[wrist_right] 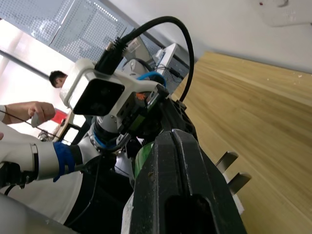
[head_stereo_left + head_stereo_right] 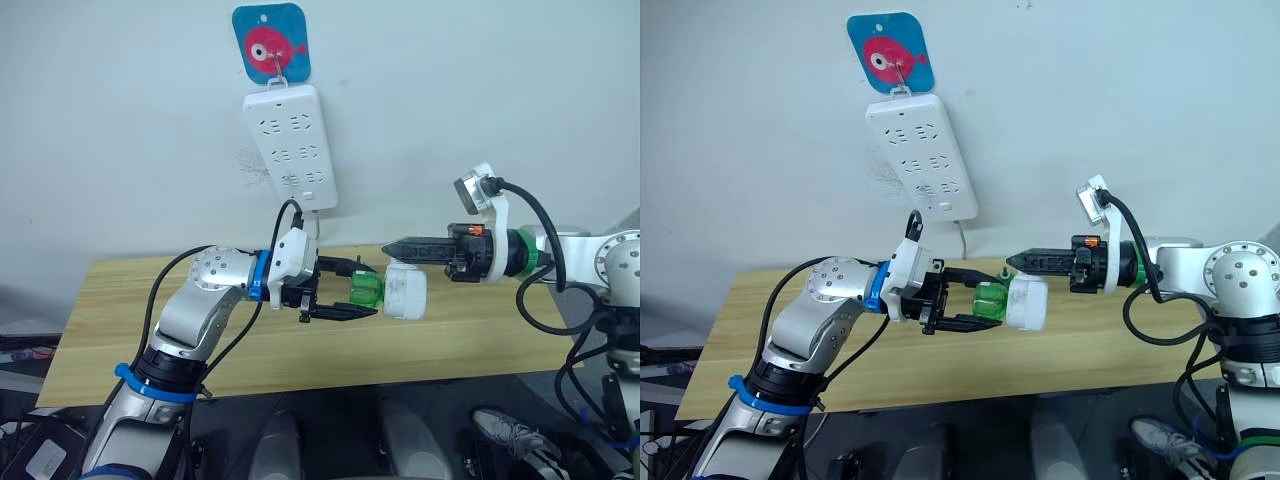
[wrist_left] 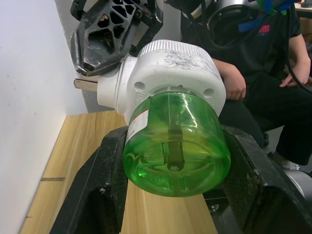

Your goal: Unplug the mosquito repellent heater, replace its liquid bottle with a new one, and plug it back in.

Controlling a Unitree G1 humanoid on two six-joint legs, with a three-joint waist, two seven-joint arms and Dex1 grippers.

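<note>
The mosquito repellent heater (image 2: 406, 292), a white rounded unit, hangs in the air above the wooden table (image 2: 140, 320). Its green liquid bottle (image 2: 366, 290) is attached and points toward my left arm. My left gripper (image 2: 366, 290) is shut on the bottle, one finger on each side, as the left wrist view shows around the bottle (image 3: 175, 146). My right gripper (image 2: 390, 247) comes in from the right and is shut on nothing, beside the heater's plug end (image 3: 170, 73). Two metal prongs (image 1: 229, 165) stick out beside its fingers (image 1: 185, 185).
A long white power strip (image 2: 292, 145) hangs on the wall above the table from a hook on a blue tag with a pink fish. Its cable drops behind the table. A person in dark clothes (image 3: 258, 73) sits nearby, and another person (image 1: 57, 78) shows farther off.
</note>
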